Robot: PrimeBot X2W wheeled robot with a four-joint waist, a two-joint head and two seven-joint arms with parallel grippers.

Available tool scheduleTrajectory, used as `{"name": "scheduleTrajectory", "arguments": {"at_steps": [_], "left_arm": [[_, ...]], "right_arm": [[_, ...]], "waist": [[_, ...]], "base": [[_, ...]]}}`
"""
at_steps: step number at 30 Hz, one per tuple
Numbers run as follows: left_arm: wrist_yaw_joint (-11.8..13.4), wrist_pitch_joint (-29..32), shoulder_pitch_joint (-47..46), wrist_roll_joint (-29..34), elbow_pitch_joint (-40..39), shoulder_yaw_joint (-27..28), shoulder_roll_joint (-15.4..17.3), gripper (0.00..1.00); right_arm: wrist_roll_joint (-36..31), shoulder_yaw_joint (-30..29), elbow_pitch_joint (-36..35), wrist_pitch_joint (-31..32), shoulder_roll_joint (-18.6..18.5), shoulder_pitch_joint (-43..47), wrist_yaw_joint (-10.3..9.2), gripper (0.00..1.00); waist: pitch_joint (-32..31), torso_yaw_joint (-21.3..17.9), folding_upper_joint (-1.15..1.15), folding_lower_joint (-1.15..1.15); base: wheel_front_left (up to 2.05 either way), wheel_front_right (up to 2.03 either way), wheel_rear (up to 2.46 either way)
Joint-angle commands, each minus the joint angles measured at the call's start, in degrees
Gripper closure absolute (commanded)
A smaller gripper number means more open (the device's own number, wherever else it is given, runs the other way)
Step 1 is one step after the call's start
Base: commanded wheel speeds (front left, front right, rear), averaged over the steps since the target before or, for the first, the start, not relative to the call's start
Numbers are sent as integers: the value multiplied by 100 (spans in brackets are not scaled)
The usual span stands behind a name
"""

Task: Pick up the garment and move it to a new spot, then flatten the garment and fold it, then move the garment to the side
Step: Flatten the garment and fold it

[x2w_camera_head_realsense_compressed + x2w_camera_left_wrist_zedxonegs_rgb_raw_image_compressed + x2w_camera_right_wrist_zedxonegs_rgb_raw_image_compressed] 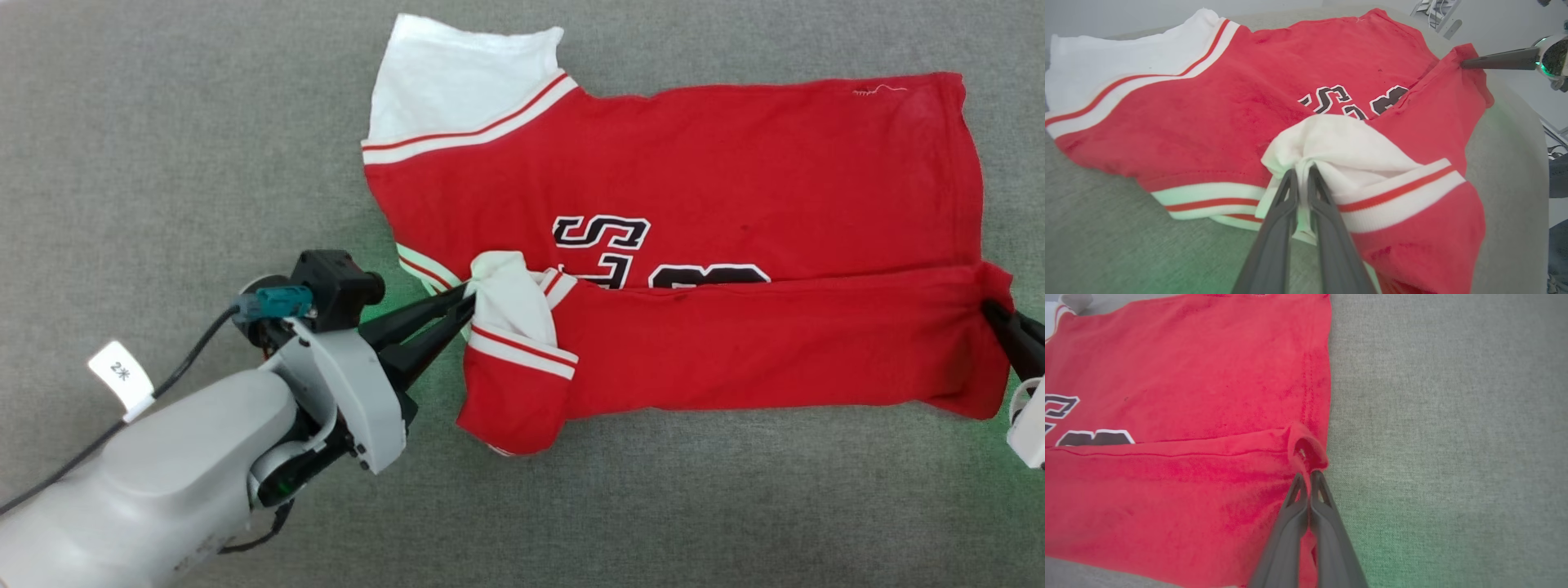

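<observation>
The red BULLS jersey T-shirt point(735, 171) lies spread on the grey cloth surface point(163, 122), with its near long side turned over and part of the black lettering point(602, 233) covered, so the folding step looks to be in hand. The left gripper point(1301, 173) is pinched almost closed on the bunched white sleeve point(1331, 143), and the right gripper point(1308, 475) is clamped tight on the red hem corner point(1306, 447). Next, I judge, both must lay the flap flat and let go together without dragging the layer beneath.
</observation>
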Motion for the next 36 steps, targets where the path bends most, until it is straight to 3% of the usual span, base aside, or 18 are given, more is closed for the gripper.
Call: {"name": "scheduleTrajectory", "arguments": {"at_steps": [1,2,4,5,10,14,22,28,36], "left_arm": [[8,-17,7,49,50,6,-11,29],[8,-25,8,69,79,5,-22,0],[8,-38,-53,93,178,9,36,0],[8,-47,-85,70,242,7,83,0],[7,139,-253,8,448,8,281,0],[8,589,-381,-475,449,1,374,0],[18,2878,-392,-2058,-312,5,529,0],[241,3709,-331,-2465,-678,4,342,0],[138,3795,-69,-2809,247,39,-181,0]], "right_arm": [[-47,42,16,-67,-35,-61,-4,100],[-74,68,53,-103,-33,-61,-4,85],[-126,87,85,-190,-37,-80,-4,17],[-147,90,100,-221,-40,-82,-4,0],[-201,-22,145,-353,-66,80,-4,0],[-182,-179,102,-428,-73,229,-4,0],[-148,-418,-48,-353,-46,418,-4,0],[-126,-340,-81,-401,26,312,-4,0],[-121,-187,-67,-468,85,149,-4,0]], "waist": [[-23,5,0,0],[-53,7,0,0],[-140,25,0,0],[-193,34,0,0],[-553,137,0,0],[-841,246,0,0],[-1074,363,0,0],[-927,253,0,0],[-640,-120,0,0]], "base": [[0,0,0],[0,0,0],[0,0,0],[0,0,0],[0,0,0],[0,0,0],[0,0,0],[0,0,0],[0,0,0]]}}
